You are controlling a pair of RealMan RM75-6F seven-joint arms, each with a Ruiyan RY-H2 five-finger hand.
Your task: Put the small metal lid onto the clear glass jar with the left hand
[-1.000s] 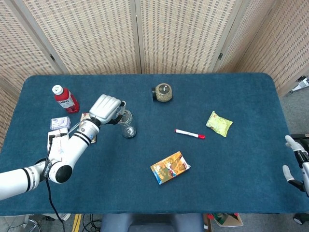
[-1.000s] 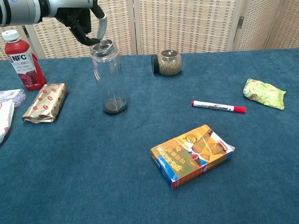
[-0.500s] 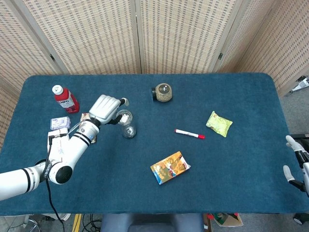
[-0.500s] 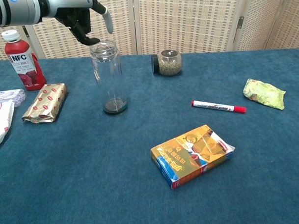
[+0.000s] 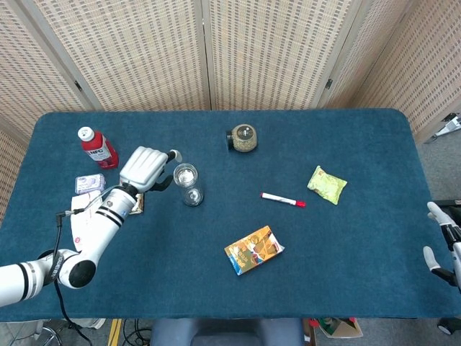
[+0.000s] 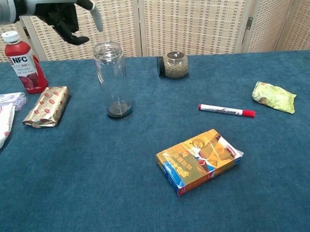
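The clear glass jar point(image 6: 112, 79) stands upright left of the table's middle. From above, the jar point(image 5: 189, 184) shows a pale round disc on its mouth, the small metal lid point(image 5: 185, 174). In the chest view the lid point(image 6: 108, 46) sits level on the rim. My left hand point(image 5: 144, 169) hovers just left of the jar's top, apart from it. This left hand point(image 6: 65, 17) has its fingers spread and holds nothing. My right hand point(image 5: 441, 245) hangs off the table's right edge, fingers apart and empty.
A red NFC bottle point(image 6: 20, 62), a gold packet point(image 6: 46, 105) and white packets point(image 6: 4, 113) lie at the left. A seed jar point(image 6: 174, 64) stands at the back. A marker point(image 6: 226, 111), a green pouch point(image 6: 274, 96) and an orange box point(image 6: 200, 159) lie to the right.
My left hand has let go of the lid on the jar's mouth. It has spread its fingers and drawn away to the left. The right hand has not moved.
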